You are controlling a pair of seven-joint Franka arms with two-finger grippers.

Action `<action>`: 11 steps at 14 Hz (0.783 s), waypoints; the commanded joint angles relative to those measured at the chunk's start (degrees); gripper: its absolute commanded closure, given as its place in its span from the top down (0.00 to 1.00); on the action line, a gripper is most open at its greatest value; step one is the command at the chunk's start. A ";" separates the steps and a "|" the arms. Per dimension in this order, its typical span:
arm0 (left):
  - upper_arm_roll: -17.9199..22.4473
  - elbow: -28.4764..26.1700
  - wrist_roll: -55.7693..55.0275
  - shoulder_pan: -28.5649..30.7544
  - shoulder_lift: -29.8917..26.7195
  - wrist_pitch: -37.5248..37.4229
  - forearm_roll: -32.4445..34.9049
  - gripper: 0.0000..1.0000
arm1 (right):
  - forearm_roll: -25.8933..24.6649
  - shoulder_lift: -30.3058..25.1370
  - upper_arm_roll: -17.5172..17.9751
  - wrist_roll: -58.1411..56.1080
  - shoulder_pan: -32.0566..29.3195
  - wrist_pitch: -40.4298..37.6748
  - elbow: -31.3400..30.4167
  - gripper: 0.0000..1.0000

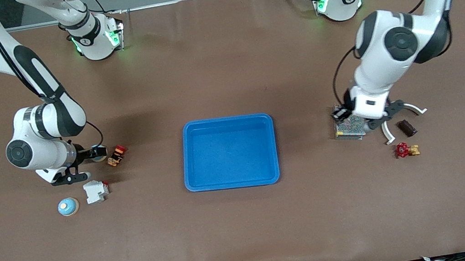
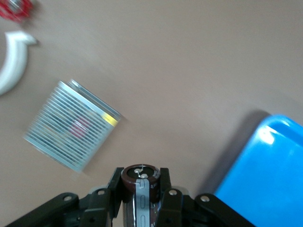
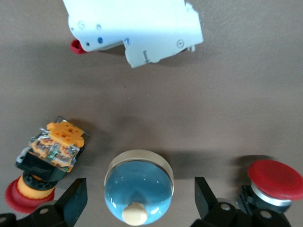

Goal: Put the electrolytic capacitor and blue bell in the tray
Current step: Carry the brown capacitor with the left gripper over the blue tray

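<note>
The blue tray (image 1: 229,154) lies mid-table with nothing in it; one corner of the tray (image 2: 270,175) shows in the left wrist view. My left gripper (image 1: 371,125) hangs over the mesh-covered metal box (image 1: 348,128), shut on the dark brown electrolytic capacitor (image 2: 141,177), which stands upright between the fingers. My right gripper (image 1: 95,153) is open at the right arm's end, its fingers (image 3: 75,194) flanking a blue bell (image 3: 138,189) with a cream knob, clear of it on both sides. A second blue bell (image 1: 68,206) sits nearer the front camera.
Around the right gripper are a white breaker (image 1: 95,191), an orange-yellow switch (image 1: 117,155) and a red mushroom button (image 3: 274,182). Near the left gripper lie a white curved piece (image 1: 416,108), a brown block (image 1: 407,127) and a red valve (image 1: 405,150).
</note>
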 commanded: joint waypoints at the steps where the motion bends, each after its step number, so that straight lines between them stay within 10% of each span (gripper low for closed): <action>1: 0.40 4.25 -7.59 -4.75 3.99 -1.11 0.76 0.00 | -0.48 0.17 0.07 -0.81 -0.39 0.49 -0.23 1.00; 11: 0.66 18.66 -40.57 -17.86 21.82 -0.84 8.06 0.00 | -0.48 0.78 0.16 -3.80 -1.19 0.67 -0.05 0.95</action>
